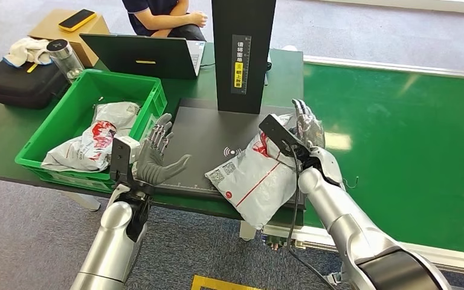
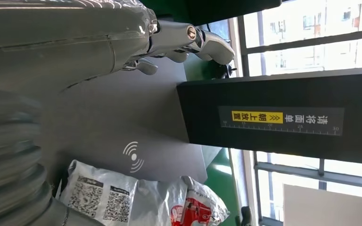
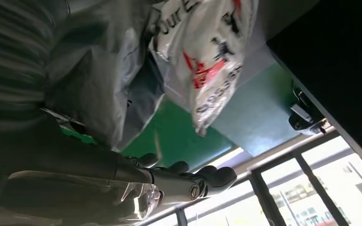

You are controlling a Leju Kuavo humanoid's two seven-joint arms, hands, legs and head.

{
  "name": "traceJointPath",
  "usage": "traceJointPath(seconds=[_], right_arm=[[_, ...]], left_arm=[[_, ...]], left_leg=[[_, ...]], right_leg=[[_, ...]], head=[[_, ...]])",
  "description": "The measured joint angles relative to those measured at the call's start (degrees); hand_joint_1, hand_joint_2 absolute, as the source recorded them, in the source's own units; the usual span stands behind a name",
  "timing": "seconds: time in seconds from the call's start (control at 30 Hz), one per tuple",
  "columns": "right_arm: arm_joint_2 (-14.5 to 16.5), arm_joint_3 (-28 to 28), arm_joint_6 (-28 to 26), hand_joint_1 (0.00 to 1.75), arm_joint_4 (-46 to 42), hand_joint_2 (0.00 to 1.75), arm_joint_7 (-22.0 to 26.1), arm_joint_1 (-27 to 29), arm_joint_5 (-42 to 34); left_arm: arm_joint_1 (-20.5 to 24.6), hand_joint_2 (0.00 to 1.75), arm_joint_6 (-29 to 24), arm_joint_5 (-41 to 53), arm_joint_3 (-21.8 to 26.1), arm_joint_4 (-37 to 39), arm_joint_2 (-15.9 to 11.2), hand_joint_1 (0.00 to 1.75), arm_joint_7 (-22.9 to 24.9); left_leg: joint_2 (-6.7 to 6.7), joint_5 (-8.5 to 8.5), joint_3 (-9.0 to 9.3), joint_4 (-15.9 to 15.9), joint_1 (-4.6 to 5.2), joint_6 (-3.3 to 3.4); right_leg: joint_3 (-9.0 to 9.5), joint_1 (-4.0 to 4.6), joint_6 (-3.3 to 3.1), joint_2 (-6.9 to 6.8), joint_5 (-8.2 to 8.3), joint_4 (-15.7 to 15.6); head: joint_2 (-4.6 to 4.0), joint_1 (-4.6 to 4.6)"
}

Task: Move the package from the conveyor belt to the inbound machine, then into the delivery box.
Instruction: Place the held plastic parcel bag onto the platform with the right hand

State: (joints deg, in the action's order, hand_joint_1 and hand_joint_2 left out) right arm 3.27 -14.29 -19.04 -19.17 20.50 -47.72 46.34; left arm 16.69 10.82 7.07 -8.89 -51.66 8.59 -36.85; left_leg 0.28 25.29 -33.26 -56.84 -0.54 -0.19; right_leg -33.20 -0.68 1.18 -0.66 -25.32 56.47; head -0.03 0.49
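The package [image 1: 257, 175], a grey-white mailer, lies on our dark inbound machine [image 1: 205, 130], overhanging its front edge. Our right hand [image 1: 305, 130] grips it; our left hand [image 1: 157, 157] hovers beside, fingers spread, holding nothing.

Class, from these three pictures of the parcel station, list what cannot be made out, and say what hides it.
- Right hand's grip: head view, package and wrist camera cover it.
- Package's codes: head view, too small.
- Person's upper body: head view, cut off by the edge.
- Green bin's floor: parcels cover it.

White, red-printed package [image 1: 260, 175]; green crate [image 1: 72, 115]; green belt [image 1: 399, 139]
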Motion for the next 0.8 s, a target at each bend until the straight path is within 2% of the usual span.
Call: traceJointPath(seconds=[0.17,0.3,0.43,0.57,0.8], right_arm=[[0.0,5.0,3.1,0.00,-0.4,0.00,5.7,1.7,-8.3],[-0.1,9.3,7.5,0.00,-2.5,0.00,12.7,3.5,-16.6],[-0.1,12.1,8.3,0.00,-5.8,0.00,16.6,5.4,-20.7],[-0.3,12.3,4.7,0.00,-10.0,1.75,17.6,7.8,-21.3],[-1.2,11.2,-1.2,0.00,-15.7,1.75,17.5,11.6,-22.7]], left_arm=[[0.0,1.75,-0.1,0.0,0.0,0.1,0.0,0.00,0.2],[-0.1,1.75,-0.5,-0.1,0.0,0.1,0.0,0.00,0.3],[-0.1,1.75,-0.8,-0.3,0.0,0.1,-0.1,0.00,0.6],[-0.4,1.75,-0.9,-0.5,0.1,0.1,-0.2,0.00,0.9],[-0.8,1.75,-0.9,-0.6,0.1,0.1,-0.3,0.00,1.2]], left_leg=[[0.00,0.00,-0.01,0.0,0.00,0.00],[0.00,0.00,-0.02,0.0,0.00,0.00],[-0.01,0.00,-0.01,0.0,0.00,0.00],[-0.01,0.00,-0.01,0.0,0.00,0.00],[-0.01,0.00,-0.01,0.0,0.00,0.00]], right_leg=[[0.00,0.00,0.00,0.00,0.00,0.0],[0.00,0.00,0.00,-0.01,0.00,0.0],[0.00,0.00,0.00,-0.01,0.00,0.0],[0.00,0.00,0.00,-0.01,0.00,0.0],[0.00,-0.01,0.00,-0.01,0.00,0.0]], head=[[-0.01,0.01],[-0.01,0.01],[-0.01,0.00],[-0.01,0.01],[-0.01,0.01]])
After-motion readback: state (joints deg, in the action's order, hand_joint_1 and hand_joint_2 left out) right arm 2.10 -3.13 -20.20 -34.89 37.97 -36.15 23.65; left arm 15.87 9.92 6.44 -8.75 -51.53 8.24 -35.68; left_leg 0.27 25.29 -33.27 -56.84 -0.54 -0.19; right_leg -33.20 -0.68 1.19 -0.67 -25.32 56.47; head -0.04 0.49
